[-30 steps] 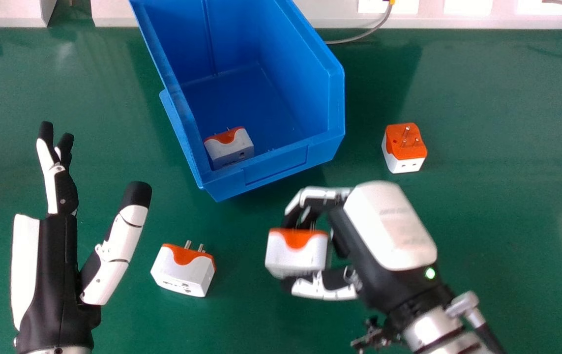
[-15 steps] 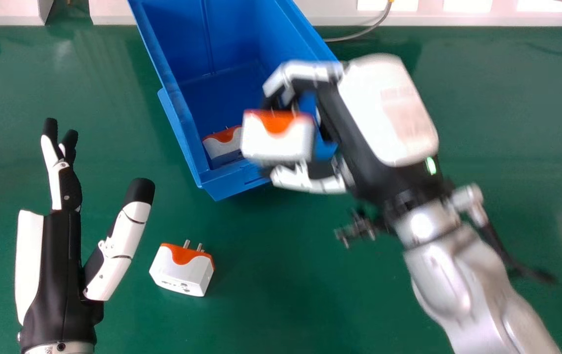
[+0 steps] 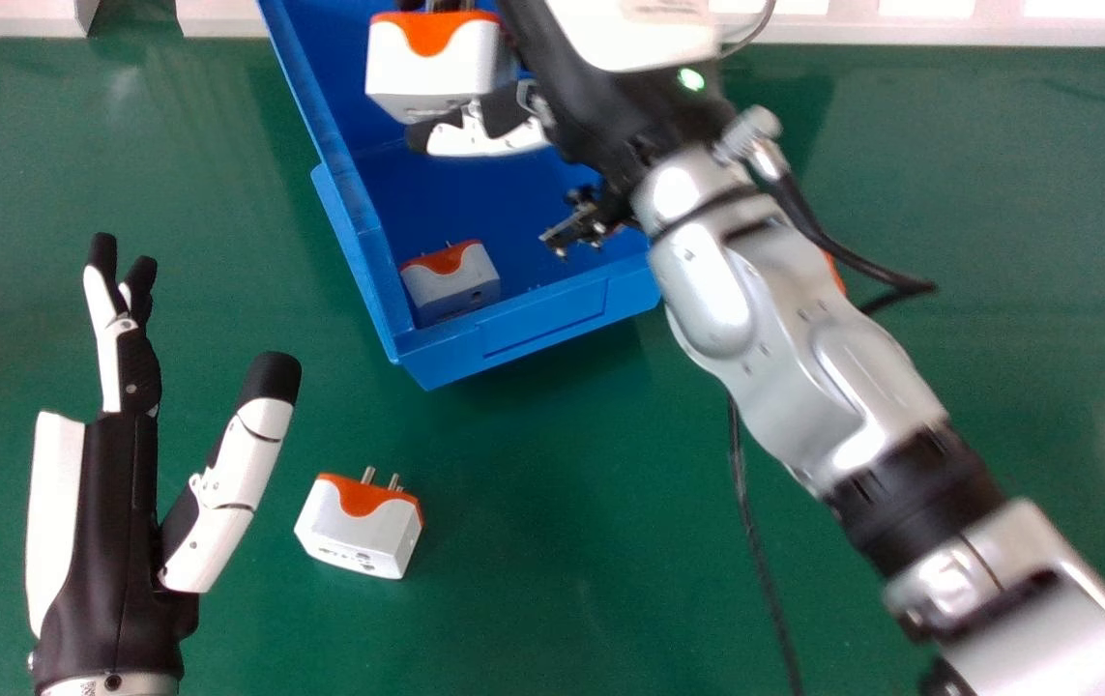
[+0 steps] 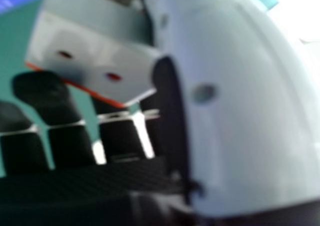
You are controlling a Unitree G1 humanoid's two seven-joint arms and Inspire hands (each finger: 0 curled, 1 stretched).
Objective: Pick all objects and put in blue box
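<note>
My right hand (image 3: pixel 484 130) is above the blue box (image 3: pixel 542 324), curled round a white and orange adapter (image 3: pixel 431 63) whose pins point away. In the right hand view the same adapter (image 4: pixel 90 60) lies between the thumb and fingers of my right hand (image 4: pixel 240 100). Another adapter (image 3: pixel 451 280) rests inside the box at its near left corner. A third adapter (image 3: pixel 359 527) sits on the green table, just right of my open left hand (image 3: pixel 107 541). An orange edge of one more adapter (image 3: pixel 834 274) peeks out from behind my right forearm.
The right forearm (image 3: pixel 784 358) crosses the box's right side and the table (image 3: pixel 562 532) diagonally, with a black cable (image 3: pixel 750 522) hanging beneath it. White framing (image 3: pixel 900 27) runs along the table's far edge.
The right hand has travelled forward and left, carrying its adapter from the near side of the box to above its interior. The adapter on the right became mostly covered by the arm.
</note>
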